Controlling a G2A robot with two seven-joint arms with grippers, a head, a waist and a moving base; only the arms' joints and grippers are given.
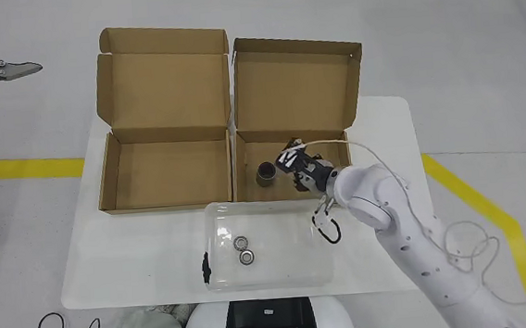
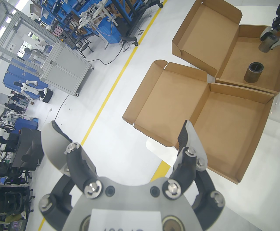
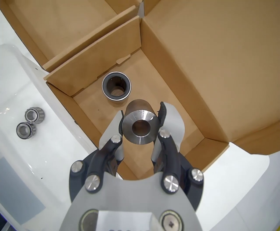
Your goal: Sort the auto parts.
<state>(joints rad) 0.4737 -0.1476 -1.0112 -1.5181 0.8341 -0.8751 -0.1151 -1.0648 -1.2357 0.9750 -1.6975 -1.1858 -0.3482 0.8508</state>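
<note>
Gripping a steel bush point(image 3: 140, 129) between the closed fingers of the right gripper point(image 3: 142, 113), above the floor of the right box point(image 3: 94, 63) and just beside a dark sleeve point(image 3: 116, 86) standing upright inside that box. Could knock the sleeve over if lowered off line. Could also drop and roll against the box wall if let go too high, given the smooth round surface. Hemmed in by the box's side wall and the raised lid behind. In front of the box, a clear tray point(image 1: 279, 256) with two small bearings point(image 3: 30, 123) not yet sorted. Touching the box's side, a second box point(image 1: 166, 172). Well apart from the right box, beyond the second one, the left gripper point(image 2: 120, 126) with fingers spread wide, holding nothing.
</note>
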